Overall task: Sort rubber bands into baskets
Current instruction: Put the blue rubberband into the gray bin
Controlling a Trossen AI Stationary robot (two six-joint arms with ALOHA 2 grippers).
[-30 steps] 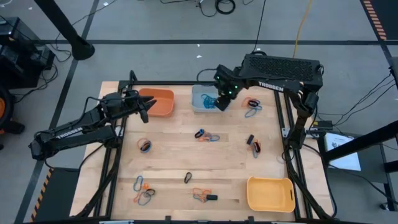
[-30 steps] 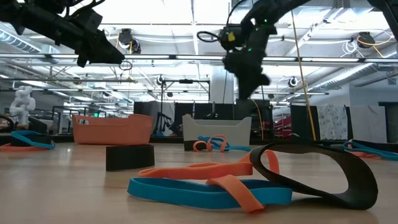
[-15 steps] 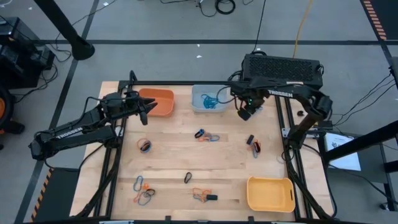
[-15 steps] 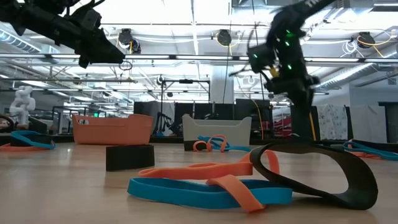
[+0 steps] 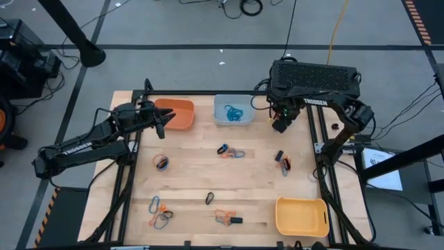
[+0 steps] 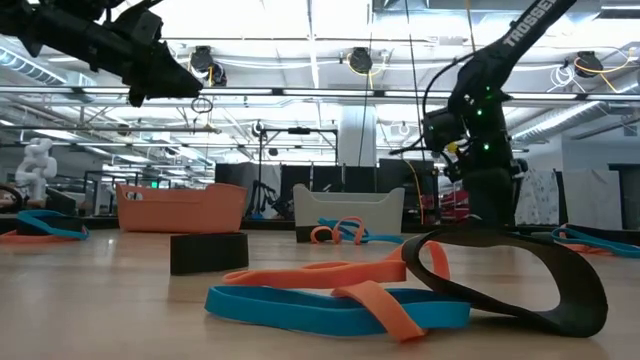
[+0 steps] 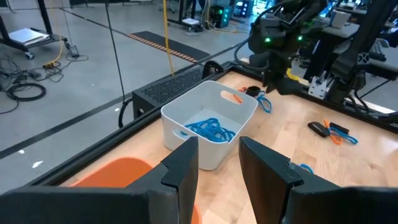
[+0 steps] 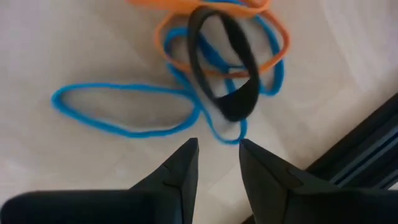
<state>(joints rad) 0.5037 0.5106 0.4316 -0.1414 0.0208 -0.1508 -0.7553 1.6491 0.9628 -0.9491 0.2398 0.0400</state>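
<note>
My right gripper (image 5: 279, 126) (image 8: 217, 148) points down, open, just above a tangle of blue, orange and black rubber bands (image 8: 214, 68) lying on the table at its far right; nothing is between its fingers. My left gripper (image 5: 164, 120) (image 7: 219, 163) hovers open and empty above the orange basket (image 5: 178, 114). The pale blue-grey basket (image 5: 231, 110) (image 7: 208, 121) holds blue bands. The yellow basket (image 5: 302, 216) stands at the near right. More rubber bands lie scattered on the table (image 5: 231, 151) (image 5: 161, 162) (image 5: 282, 161).
Further band clusters lie near the front (image 5: 159, 212) (image 5: 225, 218), with a lone black one (image 5: 209, 198). The dark frame rail (image 8: 367, 143) runs close beside the right gripper. In the low view, bands (image 6: 400, 290) and a black band seen from its side lie in the foreground.
My right gripper has gone from over the pale blue-grey basket toward the table's right edge and down, tipping until it points down over the bands at the far right.
</note>
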